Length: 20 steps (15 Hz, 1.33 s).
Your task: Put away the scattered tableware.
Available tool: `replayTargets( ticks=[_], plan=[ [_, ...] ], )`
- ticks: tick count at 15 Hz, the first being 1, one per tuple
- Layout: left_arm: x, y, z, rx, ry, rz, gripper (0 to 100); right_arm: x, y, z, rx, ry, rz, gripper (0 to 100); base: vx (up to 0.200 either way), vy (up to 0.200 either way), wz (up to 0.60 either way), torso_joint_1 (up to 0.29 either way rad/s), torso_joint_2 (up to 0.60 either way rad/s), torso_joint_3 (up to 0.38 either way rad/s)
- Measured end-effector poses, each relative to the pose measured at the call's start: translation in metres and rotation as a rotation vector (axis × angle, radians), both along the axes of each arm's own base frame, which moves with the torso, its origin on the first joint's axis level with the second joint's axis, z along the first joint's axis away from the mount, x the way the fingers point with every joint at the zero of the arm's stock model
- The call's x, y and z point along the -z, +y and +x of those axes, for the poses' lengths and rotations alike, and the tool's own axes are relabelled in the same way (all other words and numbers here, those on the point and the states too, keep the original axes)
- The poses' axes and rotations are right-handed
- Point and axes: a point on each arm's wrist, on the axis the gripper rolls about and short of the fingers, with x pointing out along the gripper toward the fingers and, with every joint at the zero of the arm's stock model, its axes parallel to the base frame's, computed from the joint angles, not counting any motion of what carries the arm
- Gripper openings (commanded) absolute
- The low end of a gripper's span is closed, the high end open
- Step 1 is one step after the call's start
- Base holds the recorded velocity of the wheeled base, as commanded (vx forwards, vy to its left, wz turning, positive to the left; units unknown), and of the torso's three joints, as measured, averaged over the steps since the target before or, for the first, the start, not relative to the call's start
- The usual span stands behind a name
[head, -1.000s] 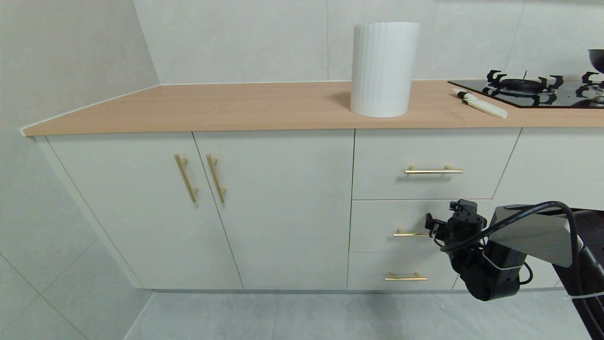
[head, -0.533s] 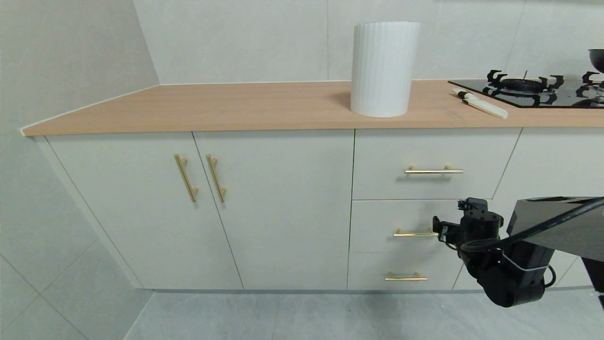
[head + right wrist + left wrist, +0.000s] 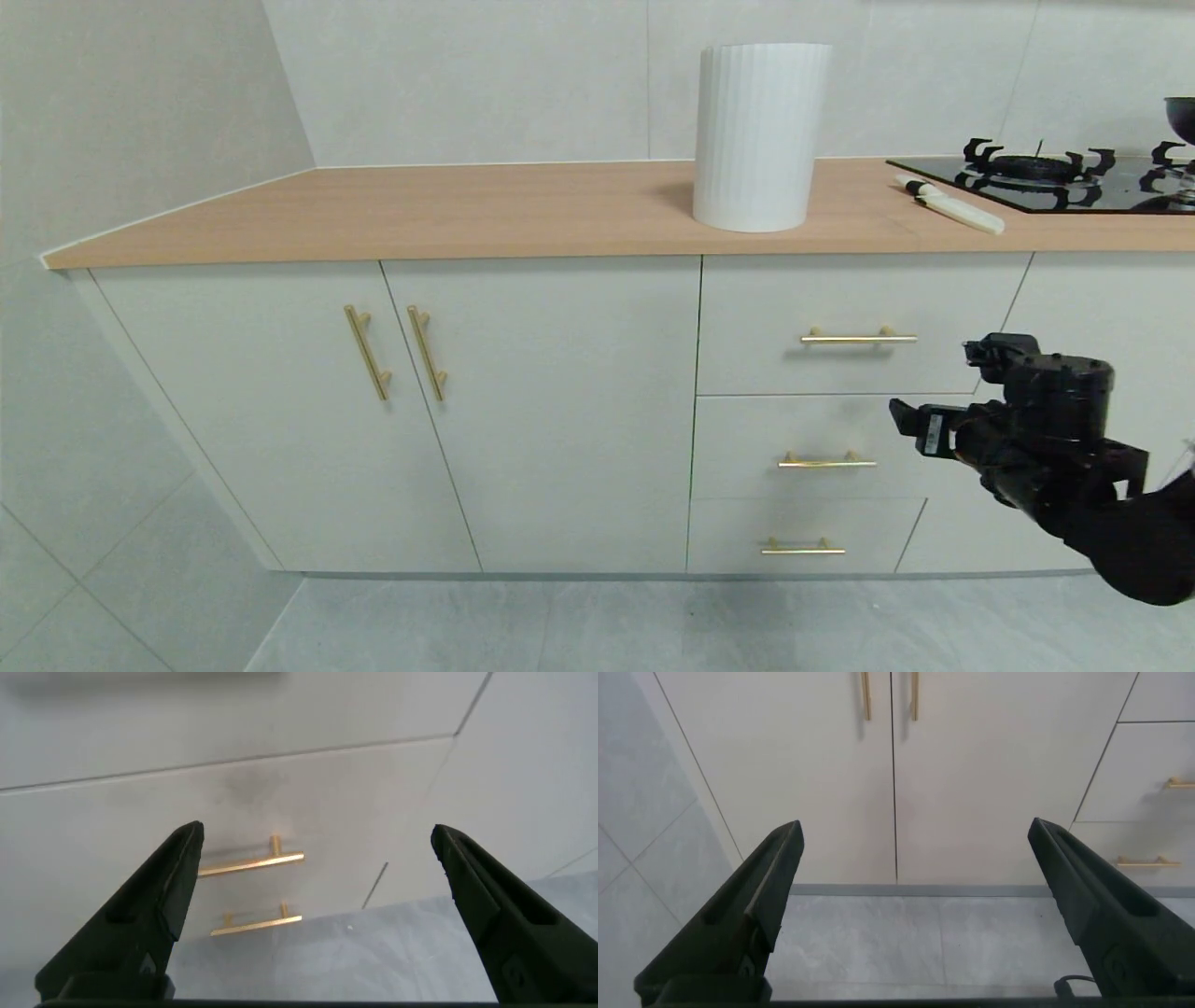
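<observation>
Overhead, well apart from the right gripper (image 3: 952, 387) fingers: wooden countertop (image 3: 420, 210). Ahead of the left gripper (image 3: 910, 905) fingers, spread wide and holding nothing: double cabinet doors (image 3: 878, 784). Up on the countertop, tall white ribbed canister (image 3: 758, 135); off to its side, black hob (image 3: 1055, 177); just beside the hob, white knife (image 3: 950, 207), lying flat, high above the right fingers (image 3: 149, 919). Spread wide there too, gripping nothing, facing two brass drawer handles (image 3: 250, 863).
</observation>
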Motion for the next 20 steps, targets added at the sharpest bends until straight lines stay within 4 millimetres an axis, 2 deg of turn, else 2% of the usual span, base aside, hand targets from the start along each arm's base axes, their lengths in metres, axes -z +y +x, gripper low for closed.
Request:
replayTargets(
  ticks=[3, 6, 10, 13, 16, 18, 20],
  plan=[
    [0.000, 0.000, 0.000, 0.000, 0.000, 0.000, 100, -0.046, 0.000, -0.054, -0.052, 0.004, -0.019, 100, 0.000, 0.000, 0.00, 0.000, 0.00, 0.000],
    [0.000, 0.000, 0.000, 0.000, 0.000, 0.000, 100, -0.083, -0.010, -0.112, -0.080, -0.008, -0.034, 100, 0.000, 0.000, 0.00, 0.000, 0.00, 0.000],
    [0.000, 0.000, 0.000, 0.000, 0.000, 0.000, 100, -0.116, -0.033, -0.195, -0.051, -0.101, -0.131, 100, 0.000, 0.000, 0.00, 0.000, 0.00, 0.000],
    [0.000, 0.000, 0.000, 0.000, 0.000, 0.000, 100, -0.119, -0.056, -0.266, 0.037, -0.178, -0.228, 100, 0.000, 0.000, 0.00, 0.000, 0.00, 0.000],
    [0.000, 0.000, 0.000, 0.000, 0.000, 0.000, 100, -0.104, -0.068, -0.327, 0.133, -0.267, -0.272, 100, 0.000, 0.000, 0.00, 0.000, 0.00, 0.000],
    [0.000, 0.000, 0.000, 0.000, 0.000, 0.000, 100, -0.091, -0.071, -0.353, 0.163, -0.330, -0.237, 100, 0.000, 0.000, 0.00, 0.000, 0.00, 0.000],
    [0.000, 0.000, 0.000, 0.001, 0.000, 0.000, 100, -0.080, -0.070, -0.363, 0.202, -0.364, -0.177, 100, 0.000, 0.000, 0.00, 0.000, 0.00, 0.000]
  ],
)
